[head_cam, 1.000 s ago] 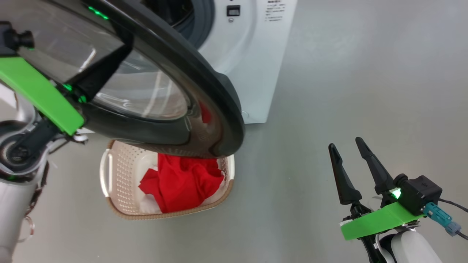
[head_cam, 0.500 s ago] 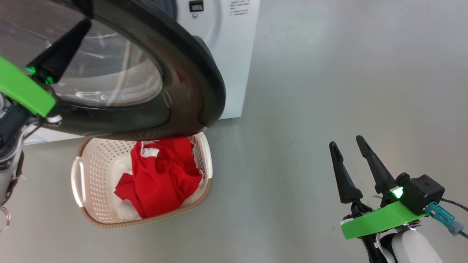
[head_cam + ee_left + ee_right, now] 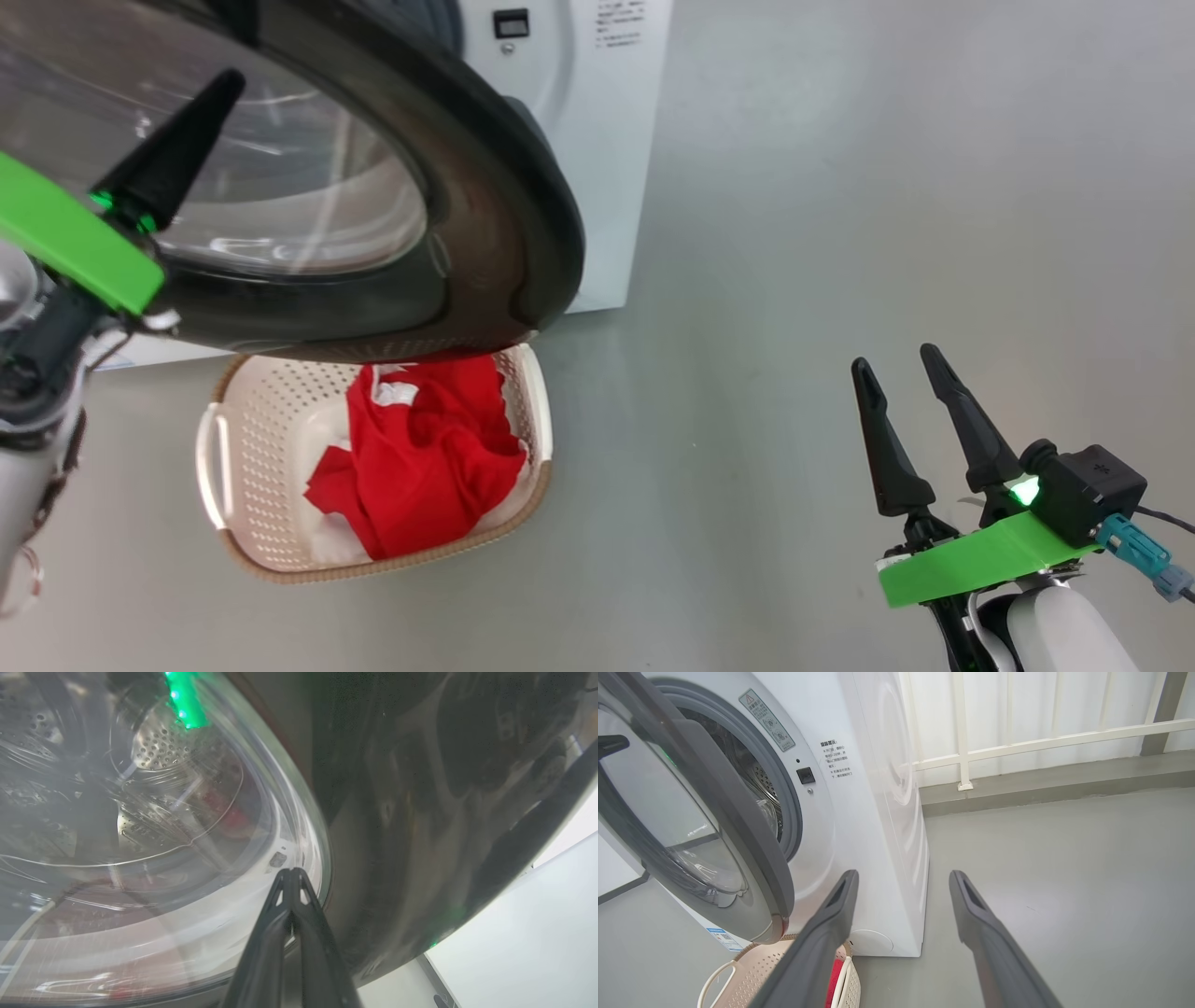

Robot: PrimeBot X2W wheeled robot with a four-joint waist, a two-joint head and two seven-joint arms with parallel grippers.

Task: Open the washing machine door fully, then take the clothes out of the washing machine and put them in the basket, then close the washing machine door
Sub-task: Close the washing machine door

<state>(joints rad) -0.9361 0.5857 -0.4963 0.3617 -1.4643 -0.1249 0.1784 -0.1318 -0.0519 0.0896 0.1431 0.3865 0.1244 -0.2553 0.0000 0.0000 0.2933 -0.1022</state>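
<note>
The washing machine door (image 3: 504, 224) stands partly open in front of the washing machine (image 3: 597, 140). In the right wrist view the grey gasket and steel drum (image 3: 761, 779) show past the door's black rim. The left gripper (image 3: 224, 84) has its two fingers pressed together with nothing between them. In the left wrist view its tip (image 3: 290, 873) sits where the glass window meets the rim, but contact cannot be confirmed. The right gripper (image 3: 893, 359) hangs low on the right, well clear of the machine, its fingers spread wide and empty over the grey floor (image 3: 840, 187). The clothes (image 3: 420, 457) lie bundled in the basket (image 3: 233, 448) on the floor, just below the door's lower edge. Since the frame half a second earlier, the whole head view has shifted slightly, which is camera movement; the arrangement of door, basket and grippers matches. Compared with one second ago, the door's free edge appears nearer the cabinet front. The left fingers now point up across the window. The right gripper's spread is unchanged.
</note>
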